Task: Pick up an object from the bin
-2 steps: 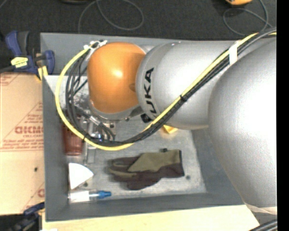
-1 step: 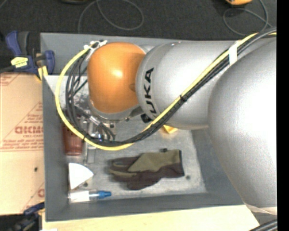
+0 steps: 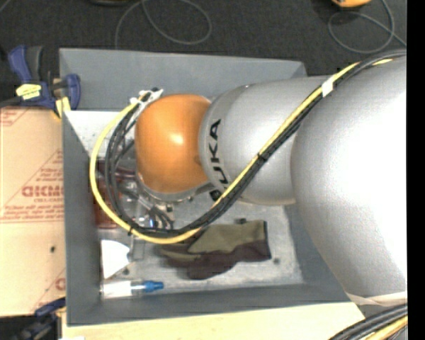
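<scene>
Silver KUKA arm [image 3: 326,140]; orange wrist cover [image 3: 171,144]; yellow and black cables [image 3: 268,149]

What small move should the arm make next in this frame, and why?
Probably a short descent: the gripper hangs beside the white scrap, with the blue-capped pen below it in view and the dark cloth to the view's right, so the scrap looks nearest to take.
</scene>
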`<state>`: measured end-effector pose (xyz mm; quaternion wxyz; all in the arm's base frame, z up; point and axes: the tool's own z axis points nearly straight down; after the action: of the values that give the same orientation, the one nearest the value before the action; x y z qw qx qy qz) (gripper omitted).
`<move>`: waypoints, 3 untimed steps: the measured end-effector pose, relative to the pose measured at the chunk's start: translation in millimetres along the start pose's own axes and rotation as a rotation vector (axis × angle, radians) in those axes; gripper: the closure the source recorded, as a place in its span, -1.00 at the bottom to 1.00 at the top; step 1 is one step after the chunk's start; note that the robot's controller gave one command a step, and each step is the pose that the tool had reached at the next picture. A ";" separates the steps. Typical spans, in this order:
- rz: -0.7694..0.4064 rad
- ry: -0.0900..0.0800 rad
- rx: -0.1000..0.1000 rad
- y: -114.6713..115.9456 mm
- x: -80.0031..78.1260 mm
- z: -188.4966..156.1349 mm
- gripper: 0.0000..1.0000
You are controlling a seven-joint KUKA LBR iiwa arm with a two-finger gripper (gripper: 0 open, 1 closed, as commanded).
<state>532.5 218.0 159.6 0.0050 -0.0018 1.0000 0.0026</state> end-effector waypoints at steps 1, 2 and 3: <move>0.104 0.012 0.003 -14.1 -20.8 33.4 -1.00; 0.159 -0.001 0.002 -33.7 -20.5 29.5 -1.00; -0.108 0.006 0.002 -44.4 1.5 34.3 -1.00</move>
<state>531.5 173.8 125.0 0.0021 -0.0556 0.9985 0.0015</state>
